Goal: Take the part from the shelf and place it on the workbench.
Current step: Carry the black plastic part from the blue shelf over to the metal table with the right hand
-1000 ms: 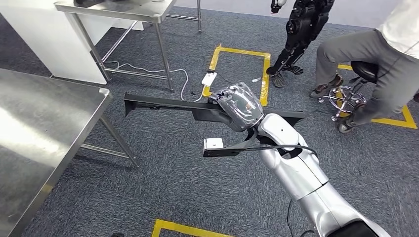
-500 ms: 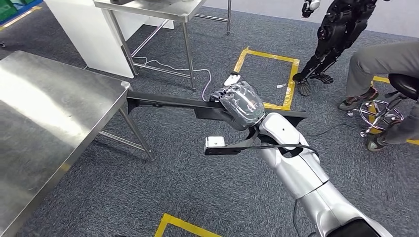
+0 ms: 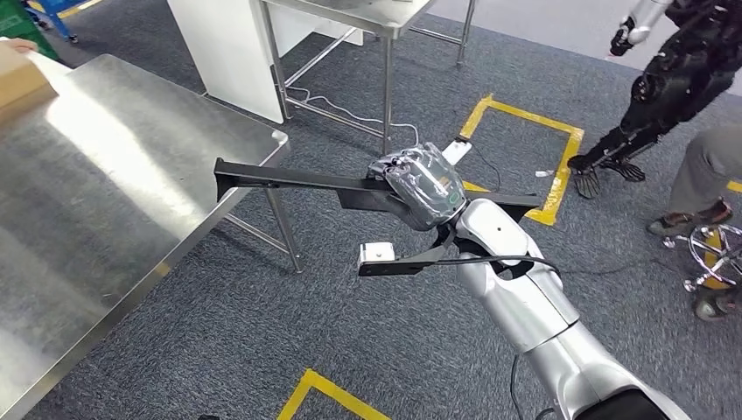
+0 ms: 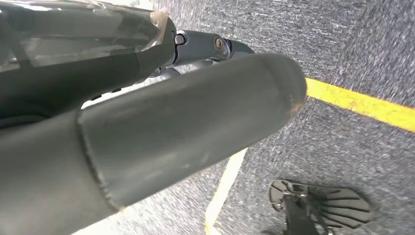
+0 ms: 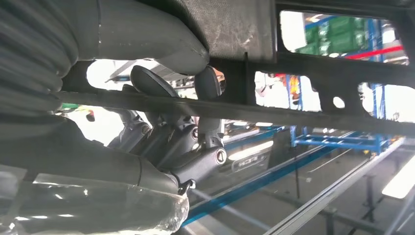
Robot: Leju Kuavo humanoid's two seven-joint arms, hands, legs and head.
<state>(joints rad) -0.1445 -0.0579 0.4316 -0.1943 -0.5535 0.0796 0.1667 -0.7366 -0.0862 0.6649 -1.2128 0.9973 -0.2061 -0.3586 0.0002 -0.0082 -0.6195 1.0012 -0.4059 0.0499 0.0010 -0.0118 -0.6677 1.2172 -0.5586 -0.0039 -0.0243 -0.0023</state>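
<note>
My right hand (image 3: 426, 188), wrapped in clear plastic, grips a long black bracket-like part (image 3: 297, 179) near its middle and holds it level in the air. The part's far end reaches over the near corner of the steel workbench (image 3: 105, 175) at the left. In the right wrist view the dark fingers (image 5: 208, 83) curl around the part's perforated black bar (image 5: 313, 63). The left wrist view has my left hand (image 4: 161, 127) hanging above the carpet, its thick grey thumb stretched out and nothing in it.
A cardboard box (image 3: 17, 74) lies on the workbench's far left. Behind stand a second steel table (image 3: 367, 13) and a white cabinet (image 3: 223, 44). Yellow tape (image 3: 525, 114) and a cable (image 3: 350, 109) mark the carpet. A black robot (image 3: 674, 79) and a seated person (image 3: 713, 166) are at the right.
The camera has turned: the whole scene has slid right, and the workbench takes up more of the left side. My right hand still holds the part the same way.
</note>
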